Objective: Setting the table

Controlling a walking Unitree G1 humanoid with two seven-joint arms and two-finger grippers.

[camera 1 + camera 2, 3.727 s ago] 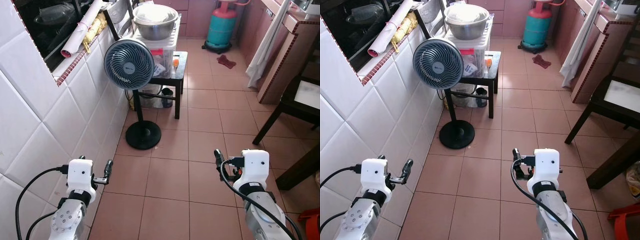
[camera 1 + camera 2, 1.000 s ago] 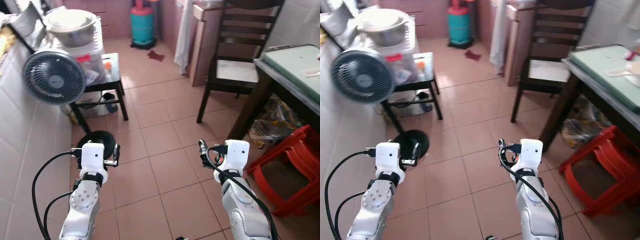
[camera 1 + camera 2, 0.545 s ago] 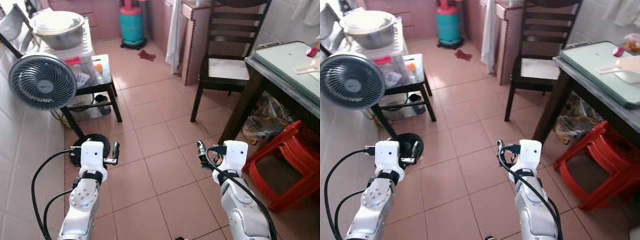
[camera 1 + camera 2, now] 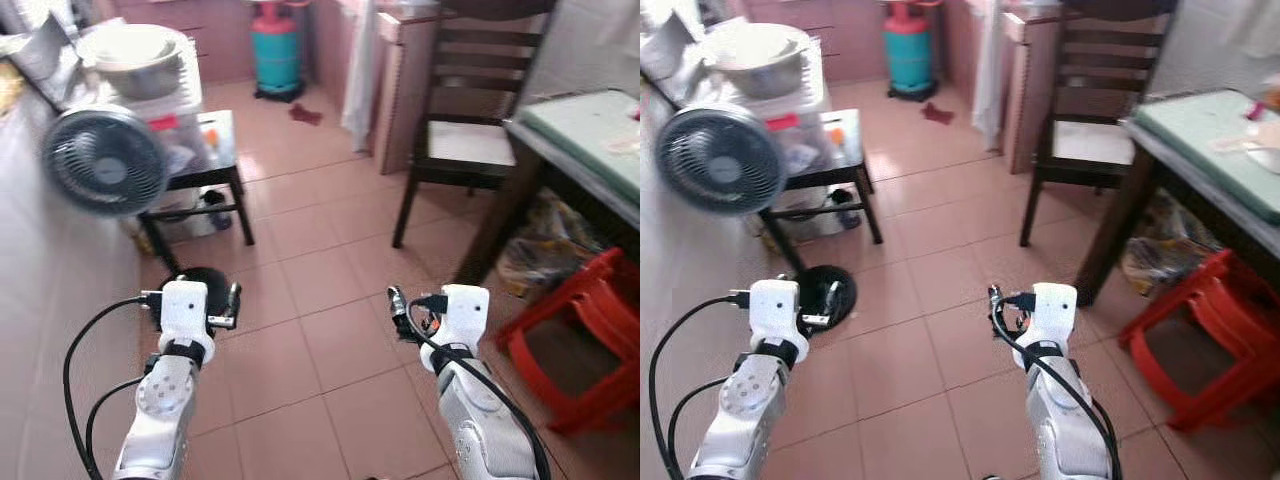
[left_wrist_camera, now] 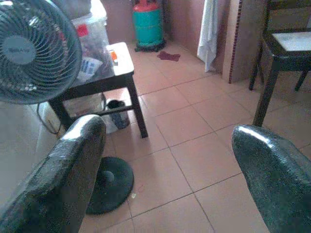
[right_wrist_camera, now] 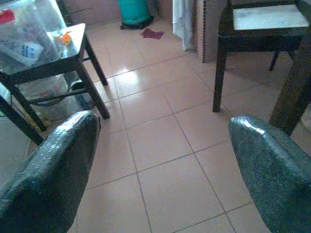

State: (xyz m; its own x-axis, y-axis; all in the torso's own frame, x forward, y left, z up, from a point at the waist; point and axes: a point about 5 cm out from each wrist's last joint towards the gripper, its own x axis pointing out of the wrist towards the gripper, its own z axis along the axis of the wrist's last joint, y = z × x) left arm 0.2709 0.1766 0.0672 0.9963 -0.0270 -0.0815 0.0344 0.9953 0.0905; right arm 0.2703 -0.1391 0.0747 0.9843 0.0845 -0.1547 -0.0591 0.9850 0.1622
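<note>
Tools, 2: left tool and right tool, both wide apart, empty.

Both silver arms reach forward, left pincer and right pincer spread wide, holding nothing.

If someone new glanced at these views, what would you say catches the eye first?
Probably the teal gas cylinder at the far wall, then the red plastic stool on the right under the table. On the left a dark standing fan stands on the floor, while the left gripper and right gripper hang open, holding nothing.
</note>
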